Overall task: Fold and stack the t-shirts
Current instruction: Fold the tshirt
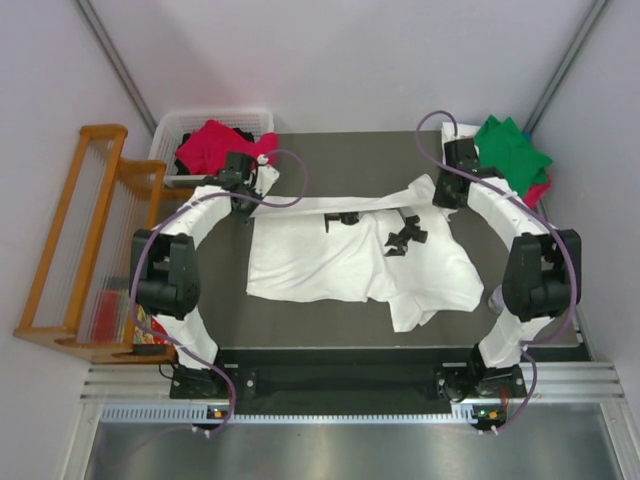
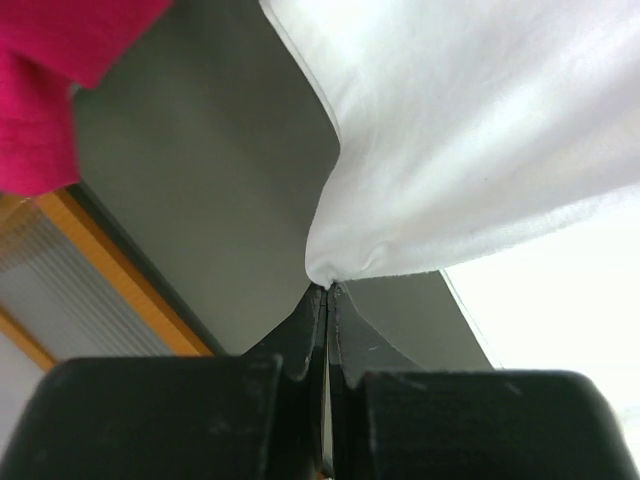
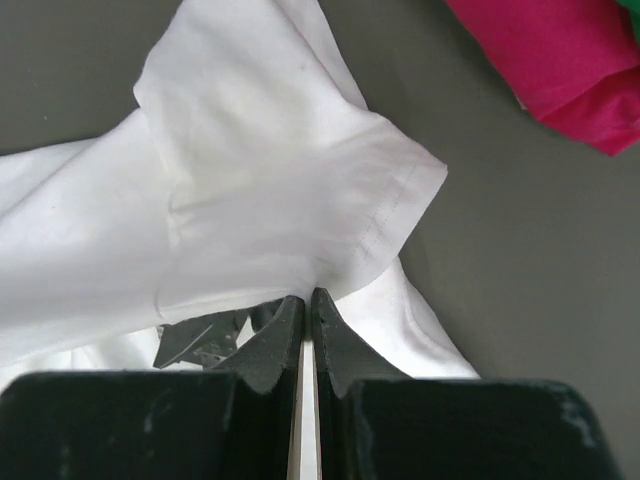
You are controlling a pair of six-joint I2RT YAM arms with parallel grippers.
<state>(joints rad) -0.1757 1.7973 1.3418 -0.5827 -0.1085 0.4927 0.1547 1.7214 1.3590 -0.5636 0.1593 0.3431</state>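
A large white t-shirt with small black print lies spread over the dark mat. Its far edge is stretched taut between both grippers. My left gripper is shut on the shirt's left corner, pinched at the fingertips. My right gripper is shut on the cloth by a sleeve, whose hem sticks out to the right. A crimson-pink t-shirt lies in the white basket at the back left. A green t-shirt lies on top of a crimson-pink one at the back right.
A wooden rack stands left of the table. The basket sits just behind my left gripper. The mat's front strip lies between the white shirt and the arm bases. Pink cloth lies close to my right gripper.
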